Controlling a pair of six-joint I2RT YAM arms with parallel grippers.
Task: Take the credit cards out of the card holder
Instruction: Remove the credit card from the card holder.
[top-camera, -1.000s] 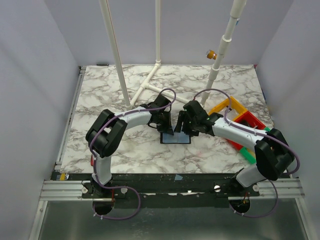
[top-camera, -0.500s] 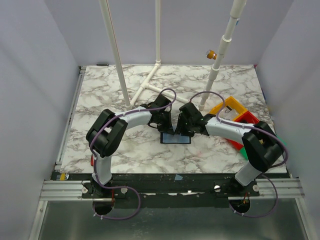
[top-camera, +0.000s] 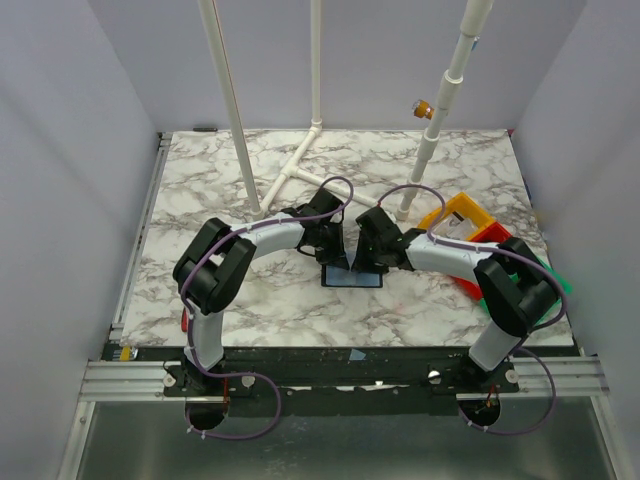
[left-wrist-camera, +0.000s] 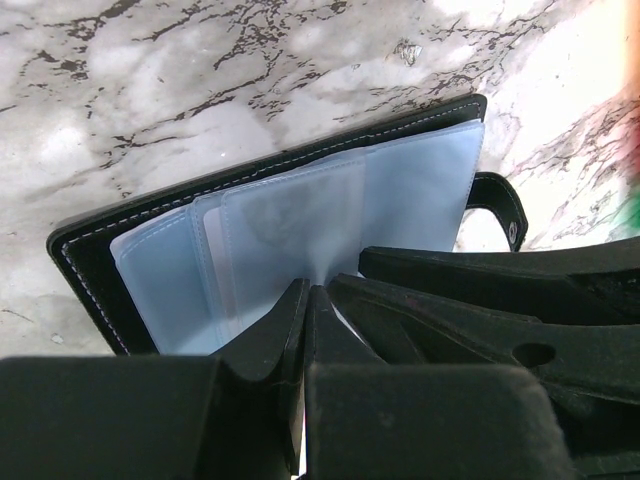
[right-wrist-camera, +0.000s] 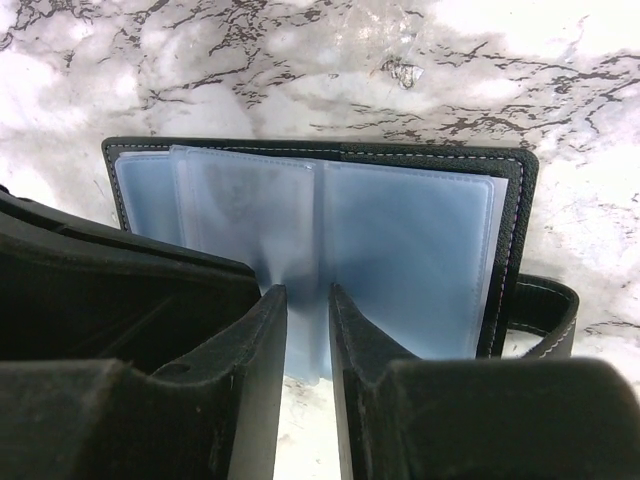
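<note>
Up close, unlike overhead: left gripper (left-wrist-camera: 305, 296) shut, right gripper (right-wrist-camera: 306, 292) narrowly apart astride blue sleeves (right-wrist-camera: 400, 260) of the card holder (right-wrist-camera: 320, 147).

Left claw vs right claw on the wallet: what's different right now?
Left claw is shut, tips pinching a clear sleeve of the wallet; right claw has a narrow gap between its fingers, astride the sleeves' edge. Left claw reaches in from the wallet's left side, right claw from its right. Shared: both black, both at the open wallet's fold.

A black folding card holder (top-camera: 352, 279) lies open on the marble-patterned desk (top-camera: 230, 200); a yellow plastic bin (top-camera: 447, 210) sits well right of it.
</note>
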